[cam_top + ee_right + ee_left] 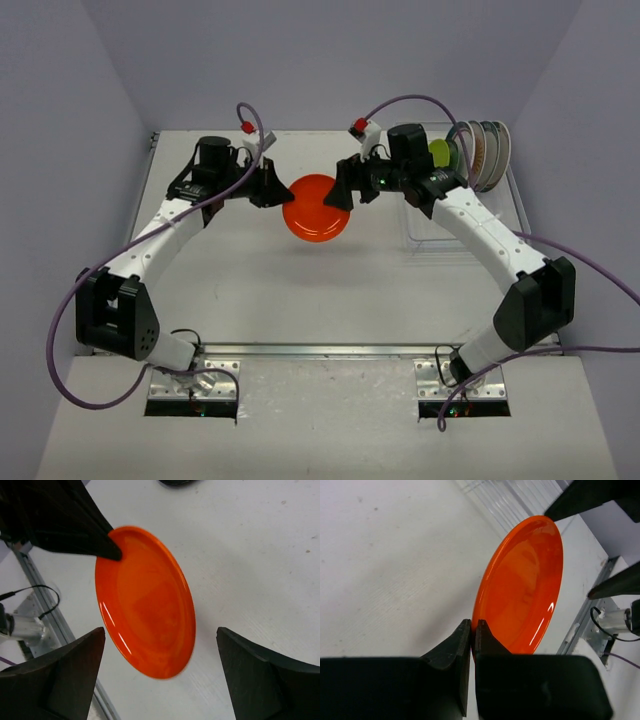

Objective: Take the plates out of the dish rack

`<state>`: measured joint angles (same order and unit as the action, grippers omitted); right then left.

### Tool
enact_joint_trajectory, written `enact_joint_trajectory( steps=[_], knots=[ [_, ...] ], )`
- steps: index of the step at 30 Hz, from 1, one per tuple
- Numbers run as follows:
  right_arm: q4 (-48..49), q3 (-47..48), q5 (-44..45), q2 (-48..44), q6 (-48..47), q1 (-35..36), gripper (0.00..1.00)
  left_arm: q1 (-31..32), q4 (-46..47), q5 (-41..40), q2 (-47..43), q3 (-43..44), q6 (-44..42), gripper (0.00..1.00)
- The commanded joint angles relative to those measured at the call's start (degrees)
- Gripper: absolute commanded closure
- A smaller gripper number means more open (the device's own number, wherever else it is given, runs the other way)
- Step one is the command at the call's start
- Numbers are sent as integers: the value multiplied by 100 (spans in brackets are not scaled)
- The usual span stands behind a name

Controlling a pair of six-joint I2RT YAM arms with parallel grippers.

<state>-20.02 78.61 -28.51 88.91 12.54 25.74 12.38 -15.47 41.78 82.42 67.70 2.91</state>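
Orange plate (520,585) between left fingers (454,647)

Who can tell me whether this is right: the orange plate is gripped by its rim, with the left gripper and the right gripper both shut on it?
Not quite. Only the left gripper is shut on the rim of the orange plate. The right gripper is open: the right wrist view shows its fingers spread wide apart, not closed on the plate. The rest stands.

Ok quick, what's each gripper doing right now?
Left gripper: closed on the rim of the orange plate.
Right gripper: open, holding nothing.
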Motion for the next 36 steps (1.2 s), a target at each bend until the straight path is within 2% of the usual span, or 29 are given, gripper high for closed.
enact_joint_trajectory(
  steps=[1,6,11,22,27,34,36],
  knots=[
    [64,304,662,65,196,-250,3,-894,418,-205,398,187,504,100],
    [41,151,1041,159,494,-833,1,-2194,466,-1159,1199,850,1229,100],
    [36,-29,1525,233,472,-1367,1,-2878,422,-1930,2246,1469,1579,100],
    [42,-534,1510,243,579,-1616,1,-3050,633,-2506,3535,2107,1687,99],
    [42,-584,1485,283,602,-1616,1,-3125,559,-2372,3996,2455,1791,94],
    [35,-634,1352,302,701,-1616,1,-3242,587,-2092,4130,2588,1891,88],
    [42,-628,1286,327,742,-1616,1,-3250,577,-2041,4144,2653,1905,81]
  ],
)
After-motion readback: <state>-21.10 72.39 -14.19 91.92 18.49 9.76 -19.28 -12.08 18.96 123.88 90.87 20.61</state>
